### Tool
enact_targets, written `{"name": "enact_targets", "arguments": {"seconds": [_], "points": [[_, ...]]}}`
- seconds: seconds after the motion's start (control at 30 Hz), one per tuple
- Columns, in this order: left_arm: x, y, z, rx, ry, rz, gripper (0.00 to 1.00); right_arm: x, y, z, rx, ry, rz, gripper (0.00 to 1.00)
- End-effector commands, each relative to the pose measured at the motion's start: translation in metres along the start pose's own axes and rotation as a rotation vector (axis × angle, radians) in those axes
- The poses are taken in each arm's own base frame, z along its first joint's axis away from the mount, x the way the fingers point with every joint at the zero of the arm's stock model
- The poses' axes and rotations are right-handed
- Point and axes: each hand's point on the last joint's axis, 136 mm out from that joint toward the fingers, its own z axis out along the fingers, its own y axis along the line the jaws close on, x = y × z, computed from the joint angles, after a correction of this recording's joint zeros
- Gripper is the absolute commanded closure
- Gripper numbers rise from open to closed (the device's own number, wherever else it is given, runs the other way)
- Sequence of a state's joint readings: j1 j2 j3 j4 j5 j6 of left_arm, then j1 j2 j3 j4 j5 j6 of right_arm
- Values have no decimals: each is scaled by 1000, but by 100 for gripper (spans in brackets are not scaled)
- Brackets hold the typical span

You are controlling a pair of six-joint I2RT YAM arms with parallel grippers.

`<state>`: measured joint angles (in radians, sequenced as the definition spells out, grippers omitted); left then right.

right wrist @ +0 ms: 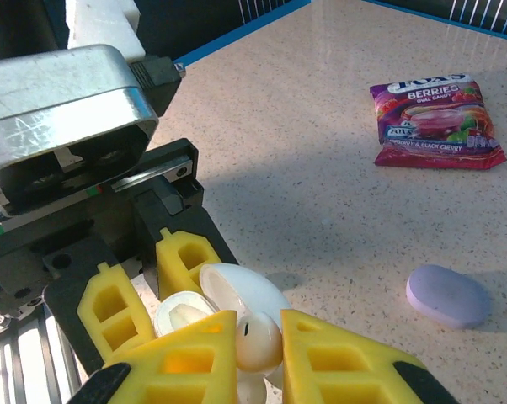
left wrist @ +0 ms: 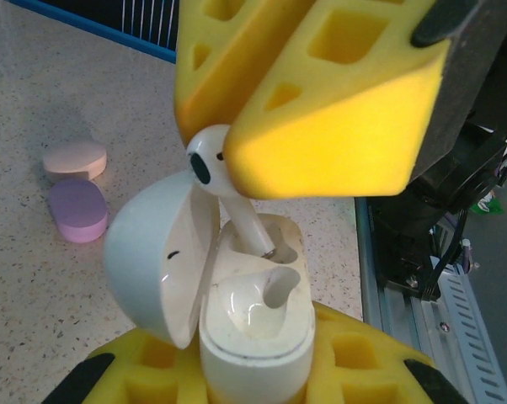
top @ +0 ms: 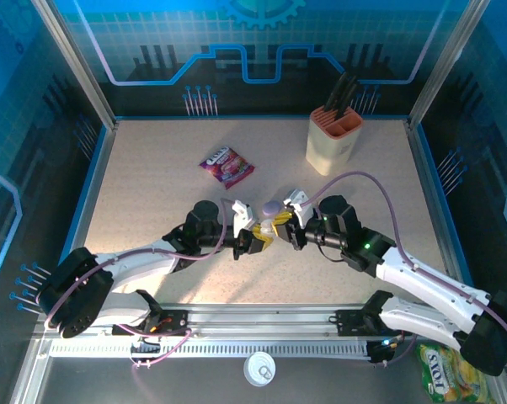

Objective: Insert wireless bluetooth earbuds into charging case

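left claw (left wrist: 253, 383) clamps open case (left wrist: 157, 252) (base hidden), right claw (right wrist: 259, 364) pinches earbud (left wrist: 205, 162), stem tip seemingly sunk inside

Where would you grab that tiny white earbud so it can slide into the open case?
By its rounded head, pinched from both sides, coming mostly from the side. The earbud stands stem-down at the case's socket, so the thin stem must be left bare to slide in. The right gripper holds it this way, and the left gripper holds the case.
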<state>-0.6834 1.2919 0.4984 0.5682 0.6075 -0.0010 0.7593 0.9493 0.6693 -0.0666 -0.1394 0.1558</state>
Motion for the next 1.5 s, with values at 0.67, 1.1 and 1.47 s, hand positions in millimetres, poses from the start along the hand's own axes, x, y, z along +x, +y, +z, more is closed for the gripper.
{"name": "enact_targets", "arguments": {"seconds": [0.67,1.1,1.47], "points": [[-23,-1,1,17,-35,6,85,19,37,2,-181,89,-96,80],[-23,-1,-2,5,-55,13,85,-6,35,-12,-141,-2,-105,58],[-21,2,-2,-2,-68,7,85,-21,2,-19,16,-45,97,33]]}}
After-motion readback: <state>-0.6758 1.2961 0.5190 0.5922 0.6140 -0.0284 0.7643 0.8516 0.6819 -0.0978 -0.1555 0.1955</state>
